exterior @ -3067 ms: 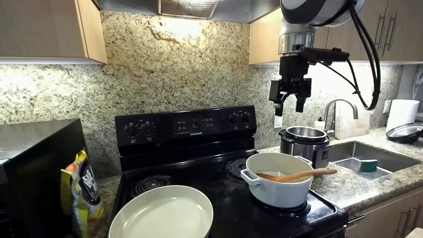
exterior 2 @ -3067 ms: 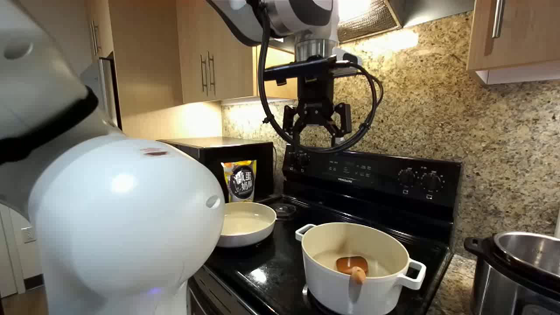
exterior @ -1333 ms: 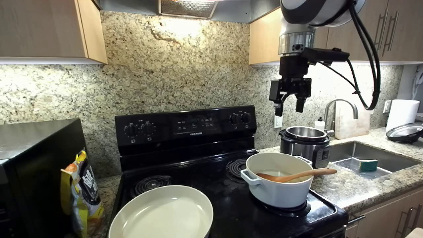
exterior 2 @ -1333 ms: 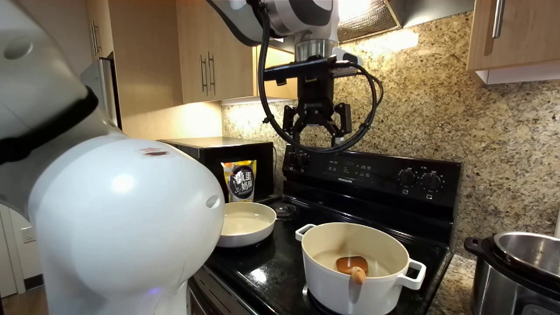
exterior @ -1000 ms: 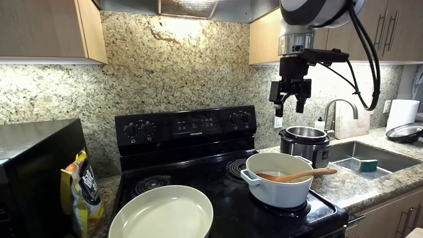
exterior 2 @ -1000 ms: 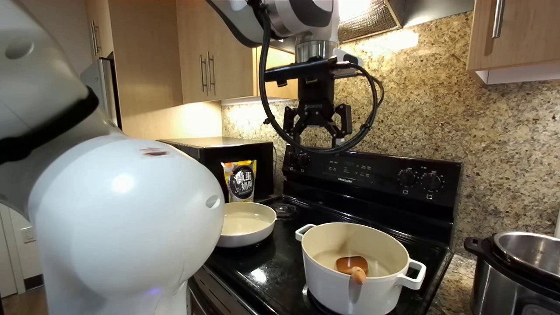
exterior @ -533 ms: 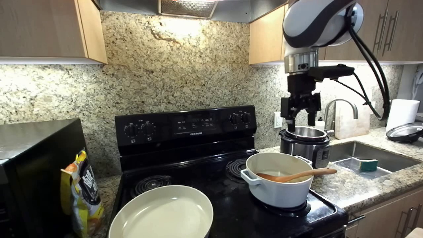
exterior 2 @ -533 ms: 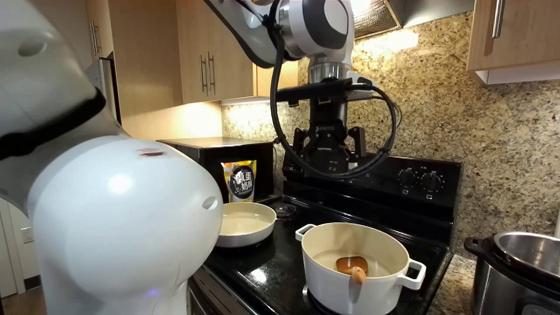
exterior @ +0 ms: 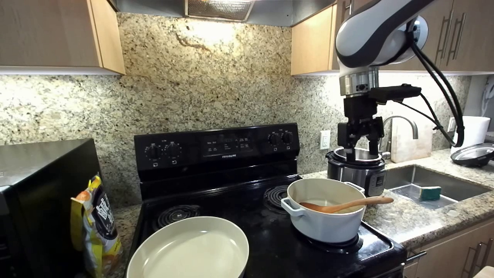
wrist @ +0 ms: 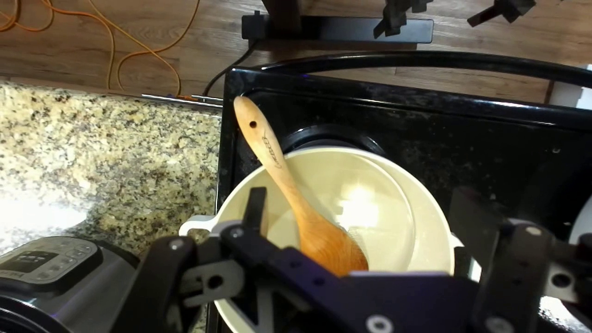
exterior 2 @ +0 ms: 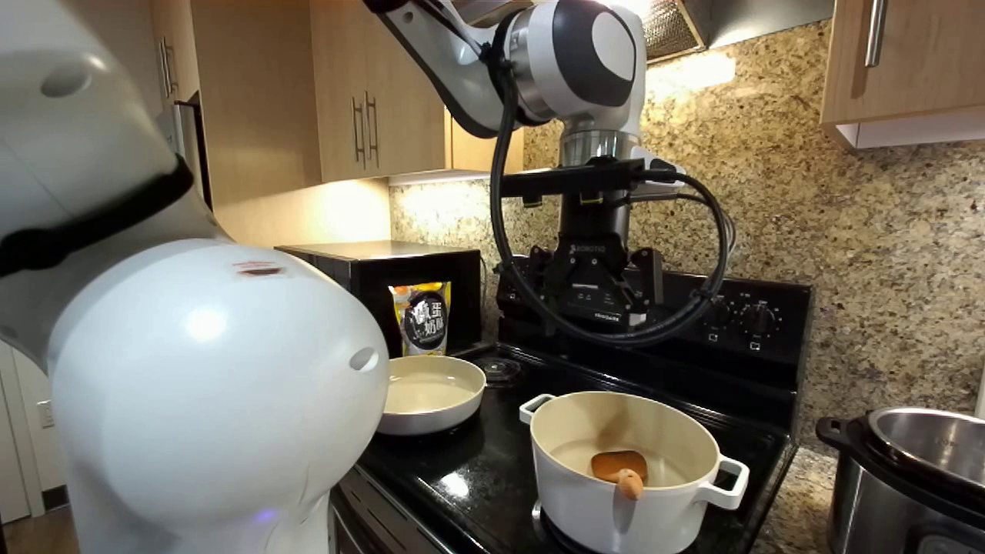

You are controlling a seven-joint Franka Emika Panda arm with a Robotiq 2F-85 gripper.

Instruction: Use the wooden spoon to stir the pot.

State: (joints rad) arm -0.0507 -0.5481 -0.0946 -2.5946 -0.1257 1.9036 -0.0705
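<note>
- Tool (exterior: 362, 153) pointing down above the white pot (exterior: 328, 227), with fingers (wrist: 254, 206) spread wide and clear of the pot's rim.
- Wooden spoon (wrist: 300, 208) tilted in the pot, apart from the tool; broad end low inside, slim handle leaning over the pot's rim, tip jutting out past the pot's wall.
- Pot upright, round, white outside and cream inside, with small handles on opposite sides.
- Under the pot, a burner (exterior: 353, 245) of the black stove (exterior: 266, 235); just beyond the pot in an exterior view, another burner coil (exterior: 274, 197).
- Right of the pot in both exterior views, near it, a steel cooker (exterior: 353, 173) on the speckled countertop (exterior: 401, 222).
- Left of the pot in both exterior views, apart from it on the same stove, a wide shallow cream pan (exterior: 200, 247).
- Farther right of the pot in an exterior view, a sink (exterior: 461, 183) with a green sponge (exterior: 431, 193).
- Left of the pot, well apart, an upright snack bag (exterior 2: 425, 319) beside a black box-shaped appliance (exterior: 50, 193).
</note>
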